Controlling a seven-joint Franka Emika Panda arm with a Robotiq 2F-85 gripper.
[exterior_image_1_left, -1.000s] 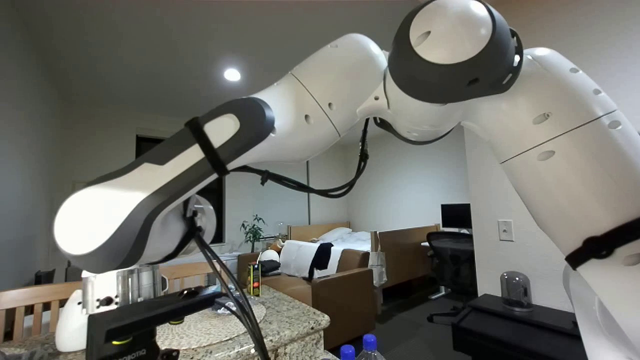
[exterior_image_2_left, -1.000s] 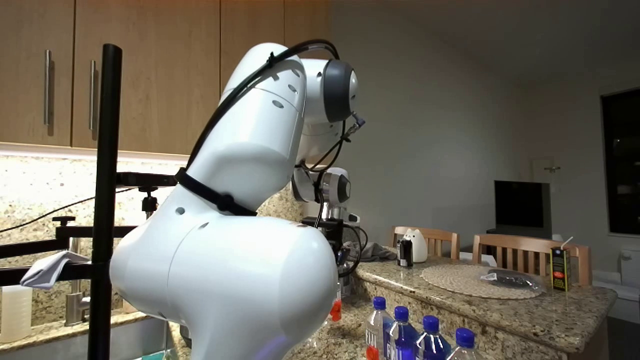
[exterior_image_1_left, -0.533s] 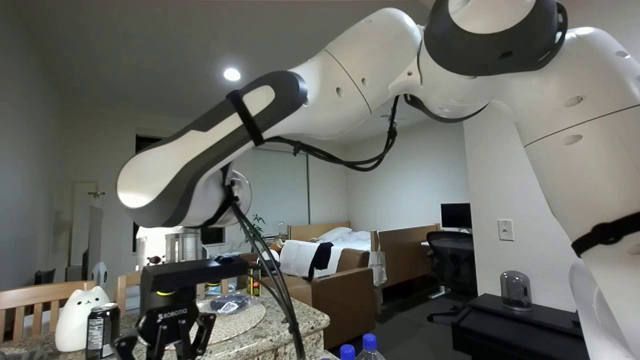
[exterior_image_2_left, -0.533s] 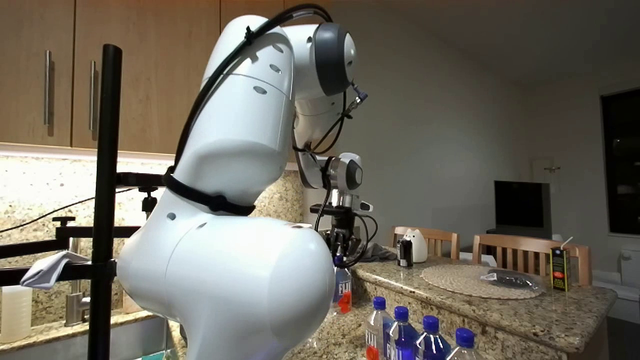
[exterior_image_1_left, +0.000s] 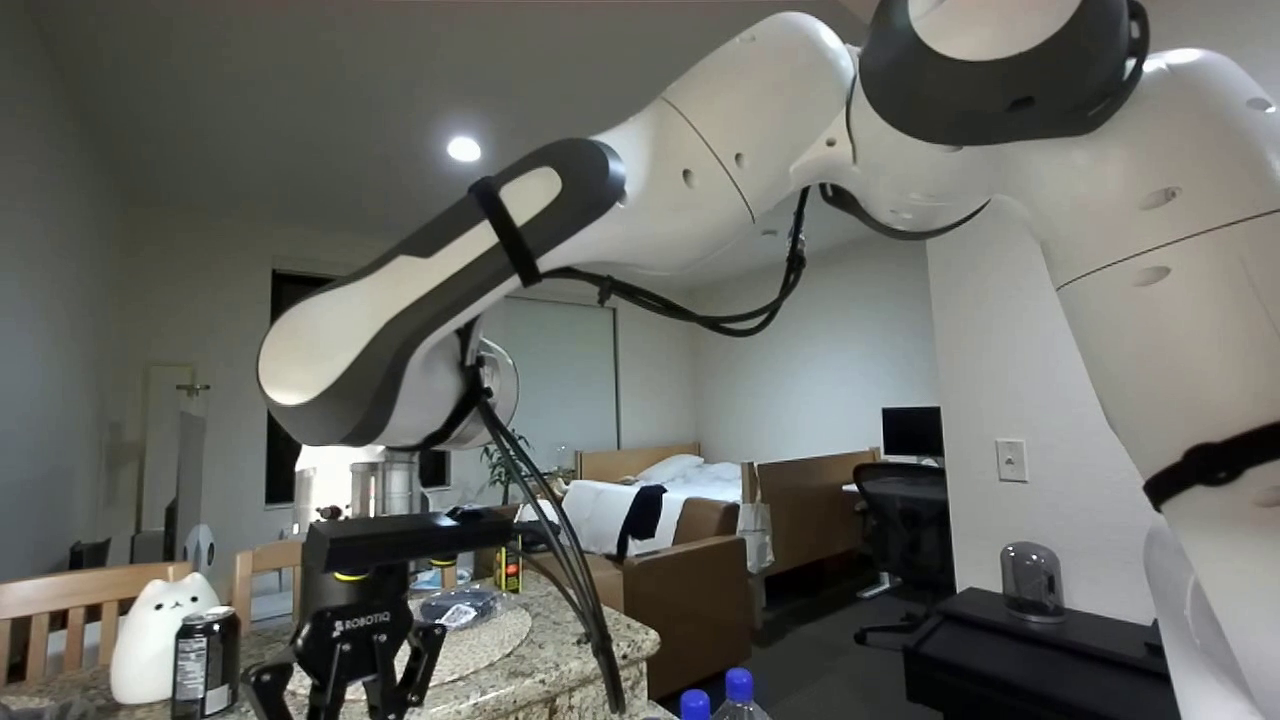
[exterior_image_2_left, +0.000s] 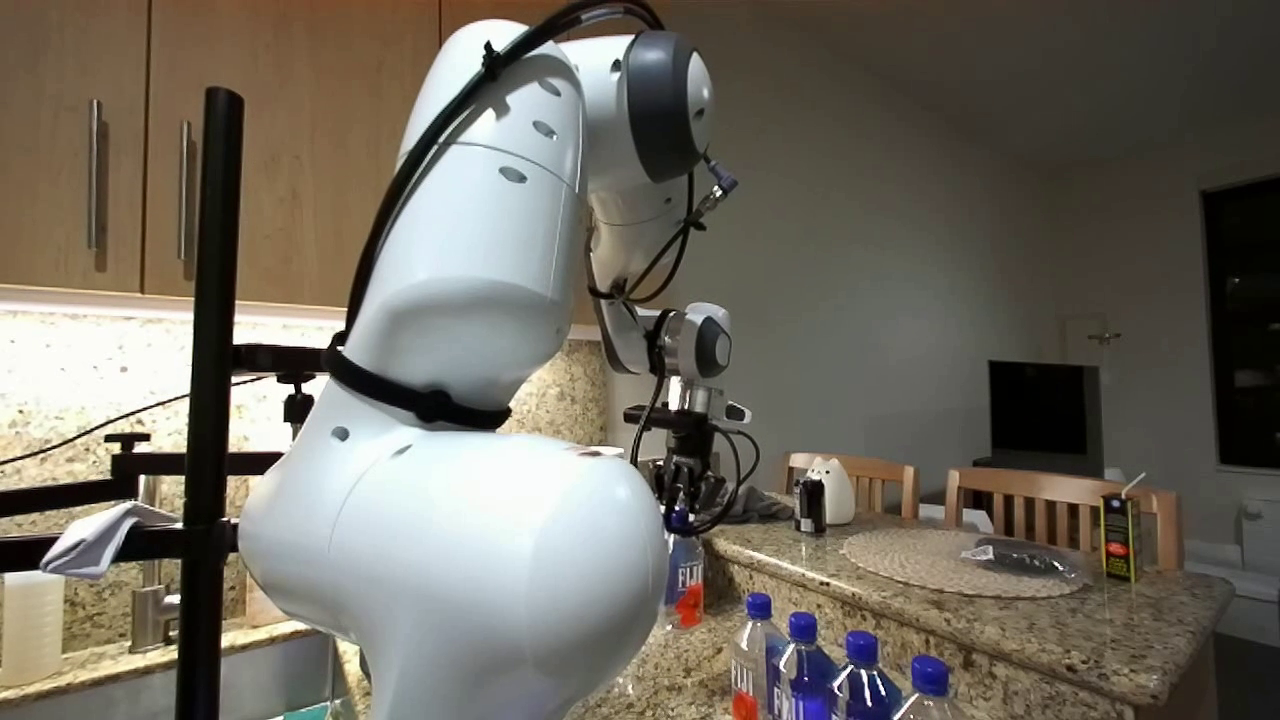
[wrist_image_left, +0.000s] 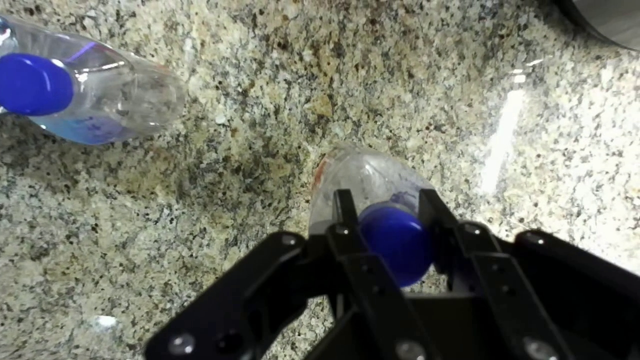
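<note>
In the wrist view my gripper (wrist_image_left: 386, 202) is shut on the blue cap (wrist_image_left: 395, 245) of a clear plastic bottle, one finger on each side. The clear body of this bottle (wrist_image_left: 370, 175) reaches away below the fingers toward the speckled granite. In an exterior view the held bottle (exterior_image_2_left: 688, 580) hangs upright under the gripper, its label and red print showing; whether its base touches the counter I cannot tell. Another exterior view has the gripper's black body (exterior_image_1_left: 360, 625) at lower left, with its fingertips cut off by the frame.
Several blue-capped bottles (exterior_image_2_left: 803, 660) stand in a row on the lower counter; one more bottle (wrist_image_left: 37, 85) shows at the wrist view's left. On the raised counter are a dark can (exterior_image_2_left: 810, 507), a white cat figure (exterior_image_2_left: 838, 490), a woven mat (exterior_image_2_left: 900, 560) and a juice box (exterior_image_2_left: 1120, 537).
The arm has risen and shifted right in both exterior views, mostly in the first half second. The bottle has gone with the gripper, which stays shut on it.
</note>
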